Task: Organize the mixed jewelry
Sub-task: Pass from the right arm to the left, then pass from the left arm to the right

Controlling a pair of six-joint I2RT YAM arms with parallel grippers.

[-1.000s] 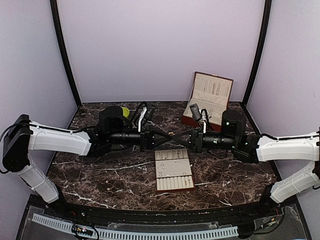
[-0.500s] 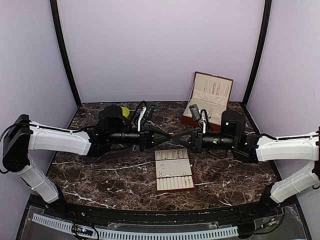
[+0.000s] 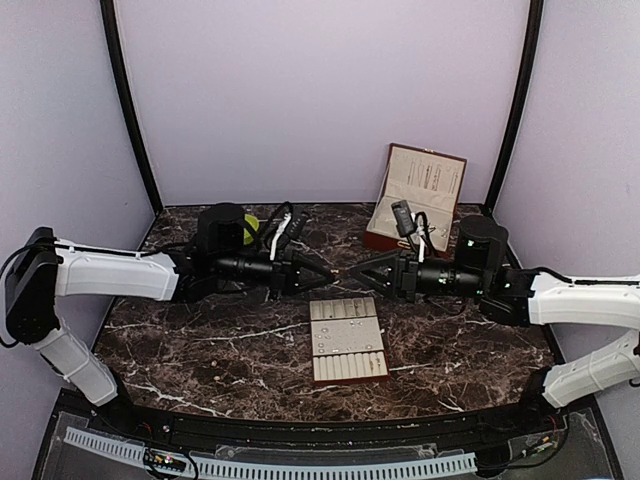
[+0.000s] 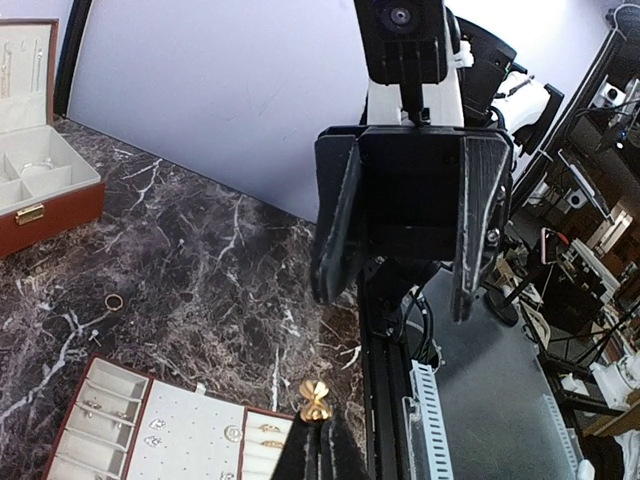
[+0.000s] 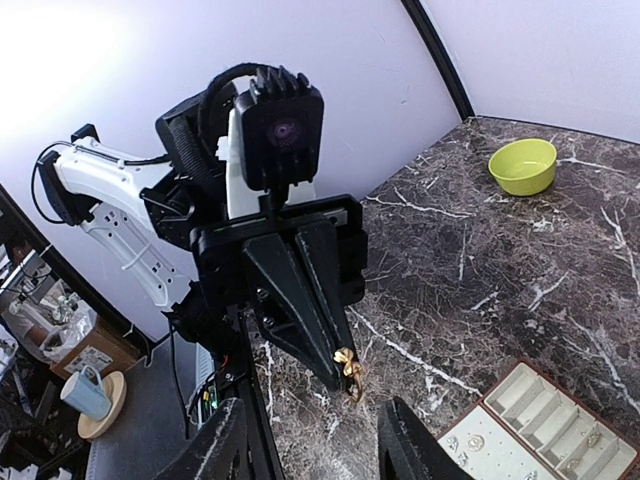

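Above the counter (image 3: 200, 350) and the slotted tray (image 3: 347, 372), the right fingers (image 3: 360, 276) stand apart and the left fingers (image 4: 315, 432) are pinched on a tiny gold stud (image 4: 315, 392) in mid-air; I'd lower it slowly over a free slot and let go only once it touches

- A small gold piece (image 4: 316, 392) with two rounded lobes is pinched in the closed fingertips of the left gripper (image 4: 318, 425), held in the air above the table (image 4: 200, 260).
- A plain gold ring (image 4: 114, 301) lies flat on the table, alone, between the box (image 4: 45, 212) and the tray (image 4: 190, 445).
- Tiny silvery studs (image 4: 155, 432) sit on the tray's flat middle panel; more small pieces lie in its end compartments.
- Thin rings (image 4: 268, 430) stand in the tray's slotted rows.
- A thin silvery hoop (image 4: 38, 163) lies in one compartment of the open box.
- Fine chains (image 4: 8, 70) hang straight down inside the upright lid.
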